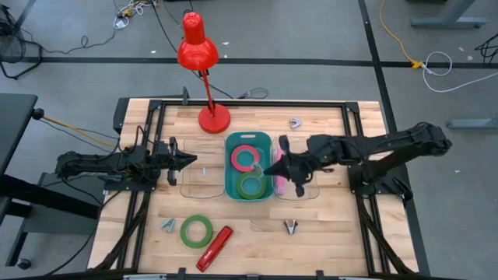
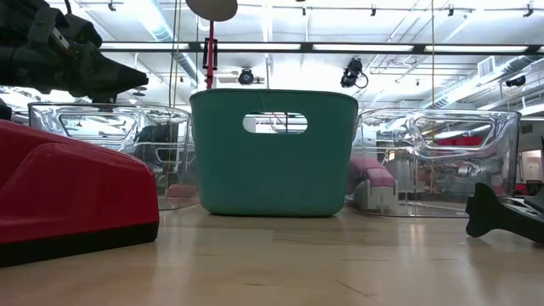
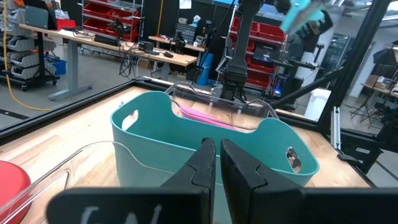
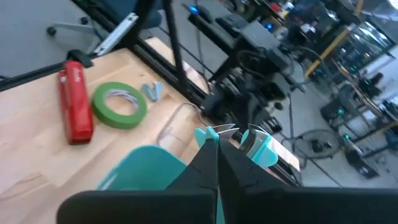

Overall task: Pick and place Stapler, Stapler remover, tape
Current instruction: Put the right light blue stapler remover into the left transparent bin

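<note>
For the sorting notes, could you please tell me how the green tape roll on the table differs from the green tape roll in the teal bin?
The green tape roll on the table lies alone on bare wood beside the red stapler. The green tape roll in the teal bin is already binned, next to a pink roll. Both lie flat and look alike.

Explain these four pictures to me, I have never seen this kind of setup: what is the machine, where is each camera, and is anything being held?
Two dark robot arms work at a wooden table. One picture looks straight down, one looks level across the tabletop, and the other two come from cameras on each arm's wrist. In the middle stands a teal bin with tape rolls inside, flanked by clear containers. A green tape roll, a red stapler and a red lamp also sit on the table. The left gripper waits beside the bin, jaws shut and empty. The right gripper is over the bin, its jaws apparently pinching a teal staple remover.
</note>
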Controlling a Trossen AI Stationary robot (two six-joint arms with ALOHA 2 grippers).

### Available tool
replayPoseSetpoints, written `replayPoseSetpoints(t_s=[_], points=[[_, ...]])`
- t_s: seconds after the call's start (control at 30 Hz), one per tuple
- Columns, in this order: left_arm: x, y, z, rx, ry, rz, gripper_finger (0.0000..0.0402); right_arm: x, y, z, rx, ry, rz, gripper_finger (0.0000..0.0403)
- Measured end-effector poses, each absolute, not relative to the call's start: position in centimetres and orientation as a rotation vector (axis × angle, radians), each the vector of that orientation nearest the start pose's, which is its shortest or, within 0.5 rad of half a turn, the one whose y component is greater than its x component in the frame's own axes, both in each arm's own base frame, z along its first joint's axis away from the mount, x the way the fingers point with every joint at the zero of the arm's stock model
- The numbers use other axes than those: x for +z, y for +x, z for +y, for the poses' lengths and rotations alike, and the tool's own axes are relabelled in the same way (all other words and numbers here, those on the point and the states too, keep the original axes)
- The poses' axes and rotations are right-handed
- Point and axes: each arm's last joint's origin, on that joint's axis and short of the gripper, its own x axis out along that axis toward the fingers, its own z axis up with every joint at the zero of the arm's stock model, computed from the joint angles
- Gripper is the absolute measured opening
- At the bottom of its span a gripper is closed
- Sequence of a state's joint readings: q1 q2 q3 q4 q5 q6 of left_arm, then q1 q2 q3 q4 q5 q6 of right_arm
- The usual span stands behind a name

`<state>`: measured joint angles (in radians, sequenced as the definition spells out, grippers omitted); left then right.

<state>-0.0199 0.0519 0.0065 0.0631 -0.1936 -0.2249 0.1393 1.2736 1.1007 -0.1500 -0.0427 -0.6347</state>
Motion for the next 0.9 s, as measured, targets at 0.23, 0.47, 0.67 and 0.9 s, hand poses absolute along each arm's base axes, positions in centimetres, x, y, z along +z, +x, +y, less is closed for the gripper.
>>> replayPoseSetpoints(t_s=[0.23, 0.47, 0.67, 0.9], points=[[16.8, 10.0, 0.4, 0.171, -0.226, -0.037, 0.0028, 34.9, 28.8, 1.7, 0.158, -0.522, 0.216, 0.0], [16.8, 10.0, 0.4, 0.171, -0.226, -0.037, 0.0028, 35.3, 28.9, -0.3, 0.079, -0.496, 0.202, 0.0], [16.8, 10.0, 0.4, 0.171, -0.226, -0.037, 0.0028, 35.7, 28.9, -1.9, 0.016, -0.517, 0.164, 0.0], [17.4, 10.0, 0.4, 0.172, -0.285, -0.105, 0.0028, 36.3, 28.8, -3.5, -0.054, -0.493, 0.118, 0.0]])
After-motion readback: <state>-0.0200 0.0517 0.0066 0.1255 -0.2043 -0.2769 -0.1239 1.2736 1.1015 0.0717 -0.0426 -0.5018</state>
